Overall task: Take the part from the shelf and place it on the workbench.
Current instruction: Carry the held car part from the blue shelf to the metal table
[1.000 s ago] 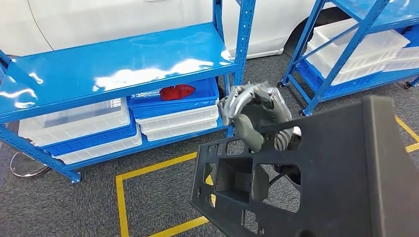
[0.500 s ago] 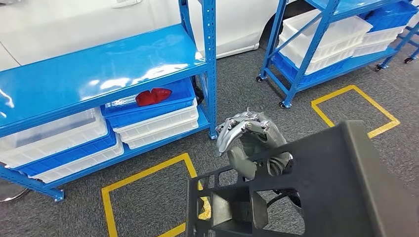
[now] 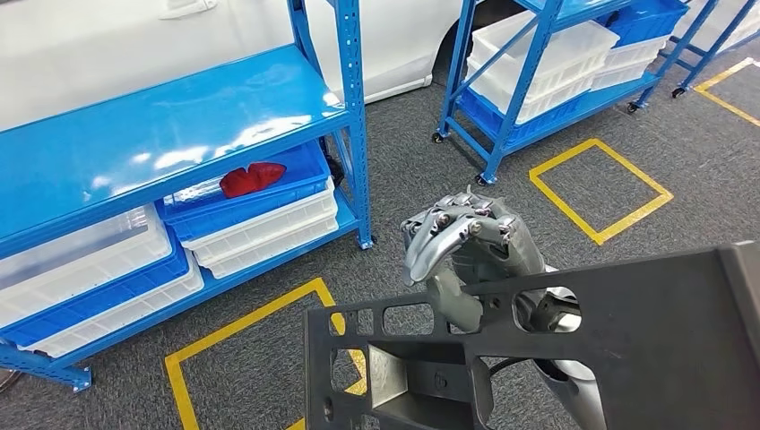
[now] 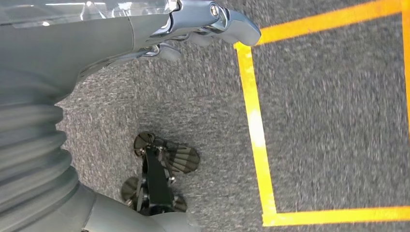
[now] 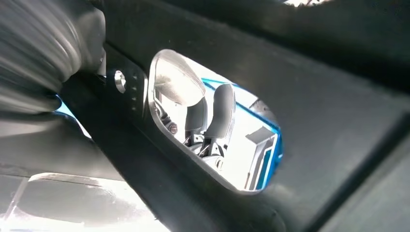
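The right hand (image 3: 466,260) grips the black part (image 3: 574,358) (by its upper edge), fingers through a cutout.

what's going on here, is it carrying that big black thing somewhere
Yes. The humanoid's right hand grips a large black plastic part by its upper edge, fingers hooked through one of its cut-outs, holding it above the grey carpet. Ahead stands a blue shelf with white and blue bins and a red piece in one blue bin. The left hand hangs over the floor by a yellow taped square; it holds nothing. No workbench is visible, so the part is not yet placed.
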